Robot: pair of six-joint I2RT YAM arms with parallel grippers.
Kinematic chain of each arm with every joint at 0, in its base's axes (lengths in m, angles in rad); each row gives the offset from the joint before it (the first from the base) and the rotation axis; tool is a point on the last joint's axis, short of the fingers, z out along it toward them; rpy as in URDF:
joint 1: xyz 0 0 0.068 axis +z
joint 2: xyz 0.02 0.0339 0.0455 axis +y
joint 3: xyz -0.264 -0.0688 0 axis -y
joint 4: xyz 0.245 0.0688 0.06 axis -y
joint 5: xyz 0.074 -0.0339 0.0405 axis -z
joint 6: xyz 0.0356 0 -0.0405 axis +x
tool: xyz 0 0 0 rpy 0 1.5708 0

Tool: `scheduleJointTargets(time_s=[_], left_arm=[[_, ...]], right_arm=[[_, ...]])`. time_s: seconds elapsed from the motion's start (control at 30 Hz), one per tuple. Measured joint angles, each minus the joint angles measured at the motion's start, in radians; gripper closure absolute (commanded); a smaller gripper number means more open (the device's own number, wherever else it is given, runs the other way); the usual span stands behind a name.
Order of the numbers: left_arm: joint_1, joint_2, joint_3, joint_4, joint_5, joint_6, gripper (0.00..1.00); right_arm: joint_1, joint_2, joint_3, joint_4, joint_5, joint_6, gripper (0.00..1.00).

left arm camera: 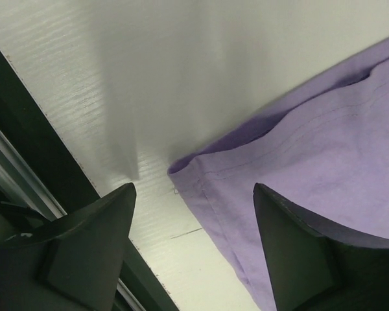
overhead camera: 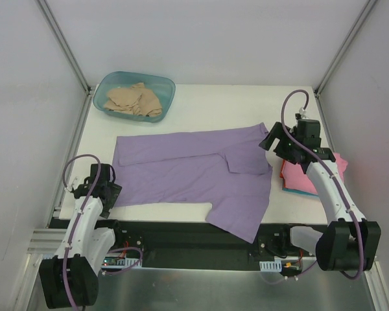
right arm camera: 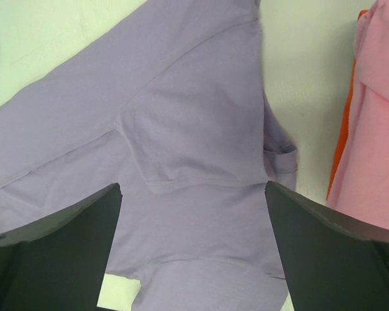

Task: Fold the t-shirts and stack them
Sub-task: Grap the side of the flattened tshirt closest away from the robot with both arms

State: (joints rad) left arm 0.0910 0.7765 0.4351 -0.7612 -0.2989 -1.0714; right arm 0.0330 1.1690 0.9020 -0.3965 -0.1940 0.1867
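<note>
A lavender t-shirt point(overhead camera: 188, 172) lies spread flat across the white table point(overhead camera: 214, 103), one sleeve folded in over its body and another part hanging toward the near edge. My left gripper point(overhead camera: 107, 190) sits low at its near-left corner. In the left wrist view the gripper point(left arm camera: 193, 194) is open, its fingers either side of the hem corner of the shirt point(left arm camera: 311, 129). My right gripper point(overhead camera: 273, 138) hovers open over the folded sleeve point(right arm camera: 201, 129). A pink t-shirt point(overhead camera: 295, 180) lies folded at the right, partly under the right arm. A tan t-shirt point(overhead camera: 135, 99) is crumpled in the tub.
The teal plastic tub point(overhead camera: 166, 85) stands at the back left corner. An orange edge point(right arm camera: 342, 129) shows beneath the pink t-shirt point(right arm camera: 376, 129). A black rail point(left arm camera: 45, 168) runs along the table's near edge, just behind the left fingers. White walls enclose three sides.
</note>
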Motion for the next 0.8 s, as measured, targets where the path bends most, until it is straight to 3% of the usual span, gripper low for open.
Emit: scheduleJointTargets(time_s=[0.1,0.47,0.6,0.7,0.8], left_arm=[[0.003,0.030,-0.010,0.018,0.002,-0.002,0.44],[0.029,0.121,-0.015,0.058,0.002,0.019,0.63],[0.029,0.147,-0.008,0.080,0.003,0.036,0.80],[0.029,0.154,-0.008,0.108,0.008,0.042,1.00],[0.029,0.155,-0.011,0.142,0.019,0.053,1.00]], right_arm=[[0.000,-0.018,0.000,0.000,0.024,0.000,0.03],[-0.001,-0.022,0.000,-0.005,0.059,0.000,0.03],[-0.001,-0.015,0.000,-0.005,0.058,0.000,0.02],[-0.001,-0.014,0.000,-0.008,0.051,-0.001,0.01],[0.000,-0.016,-0.005,-0.007,0.042,-0.003,0.01]])
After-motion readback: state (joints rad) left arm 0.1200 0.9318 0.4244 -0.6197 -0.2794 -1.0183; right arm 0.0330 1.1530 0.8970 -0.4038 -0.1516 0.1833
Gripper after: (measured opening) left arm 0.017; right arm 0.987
